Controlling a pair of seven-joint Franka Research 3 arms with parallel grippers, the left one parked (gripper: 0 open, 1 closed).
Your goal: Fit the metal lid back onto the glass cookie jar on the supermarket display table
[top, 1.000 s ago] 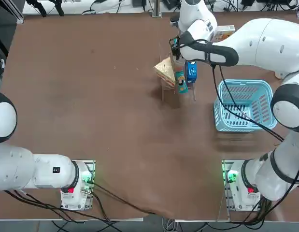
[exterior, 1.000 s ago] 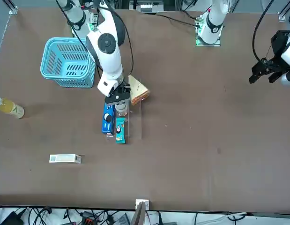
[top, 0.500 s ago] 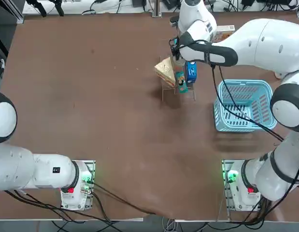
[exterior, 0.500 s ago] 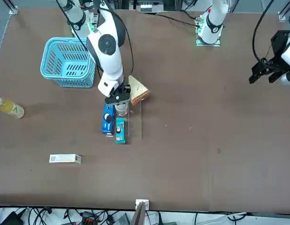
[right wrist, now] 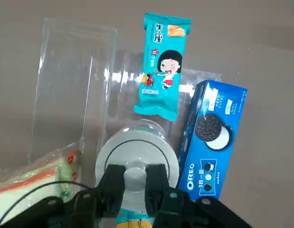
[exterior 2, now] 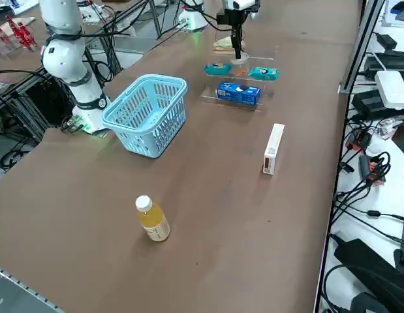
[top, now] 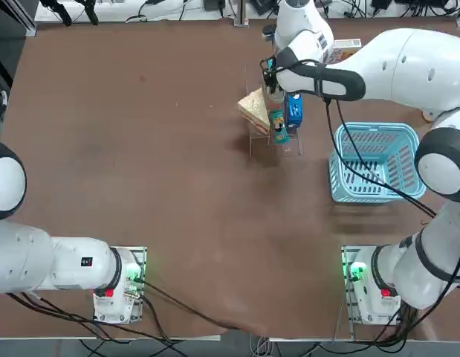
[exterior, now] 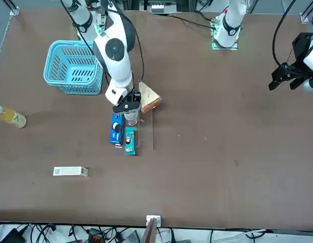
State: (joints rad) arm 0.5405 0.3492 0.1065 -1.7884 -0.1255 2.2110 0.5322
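Observation:
My right gripper (right wrist: 136, 175) is shut on the small knob at the centre of the metal lid (right wrist: 137, 148), a pale round disc. The lid sits directly over the mouth of the glass cookie jar (right wrist: 143, 125), whose clear wall shows just past the lid's edge. I cannot tell whether the lid rests on the rim. In the top view the gripper (top: 272, 80) points down at the jar (top: 273, 97), which stands in the clear rack on the brown display table (top: 140, 149). The front view shows the gripper (exterior: 128, 106) above the jar (exterior: 131, 119).
A clear acrylic rack (right wrist: 66, 80) surrounds the jar, with a teal snack pack (right wrist: 161, 66), a blue Oreo box (right wrist: 211, 137) and a wrapped sandwich (top: 253, 110). A blue basket (top: 378, 162) stands nearby. Further off are a yellow drink bottle (exterior 2: 152, 220) and a white box (exterior 2: 273, 149).
The right wrist has shifted very slightly over the jar. The gripper stays shut on the lid's knob and nothing else has moved.

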